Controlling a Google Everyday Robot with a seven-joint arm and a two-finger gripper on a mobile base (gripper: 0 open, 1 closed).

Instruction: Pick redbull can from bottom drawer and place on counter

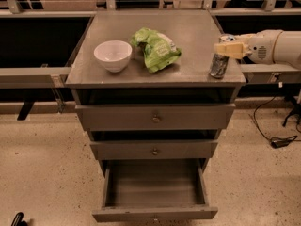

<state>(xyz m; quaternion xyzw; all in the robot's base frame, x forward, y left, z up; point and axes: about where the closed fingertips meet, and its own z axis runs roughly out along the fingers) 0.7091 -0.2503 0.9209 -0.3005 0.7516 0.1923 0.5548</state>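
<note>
camera view: redbull can (218, 66) upright on the counter (188, 27), gripper (229, 50) against its upper part, grip unclear

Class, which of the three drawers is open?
The bottom drawer, pulled out; the two upper drawers are shut. The gripper is at the redbull can on the counter.

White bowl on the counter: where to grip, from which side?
Take the white bowl by its left rim, from above: it sits upright, mouth open, and the green bag lies close on its right. The gripper is at the redbull can, near the right edge of the counter.
</note>
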